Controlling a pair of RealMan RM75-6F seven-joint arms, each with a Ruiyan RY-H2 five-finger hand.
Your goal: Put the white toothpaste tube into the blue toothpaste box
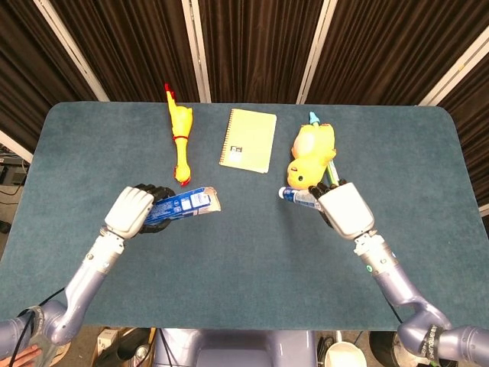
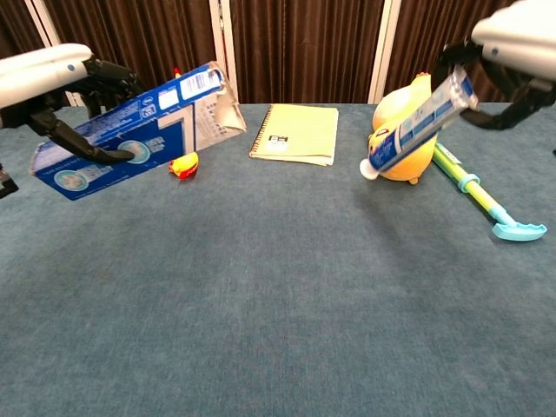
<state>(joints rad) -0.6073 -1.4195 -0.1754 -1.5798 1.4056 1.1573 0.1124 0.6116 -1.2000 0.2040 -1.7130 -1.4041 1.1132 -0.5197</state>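
Left hand (image 2: 61, 82) grips the blue toothpaste box (image 2: 130, 130), a long cardboard carton held above the worktop (image 1: 252, 252), torn flap end open toward centre, interior not visible. Right hand (image 2: 521, 35) clamps the white toothpaste tube (image 2: 417, 122), a soft plastic tube with blue print, tilted, cap end down and raised in the air in front of the yellow plush duck (image 1: 309, 153). Tube and box well apart. Dark teal felt-like worktop surface. Also lying flat: rubber chicken (image 1: 180, 138), yellow spiral notebook (image 1: 248, 140), green and blue long-handled brush (image 2: 482, 195) beside the duck.
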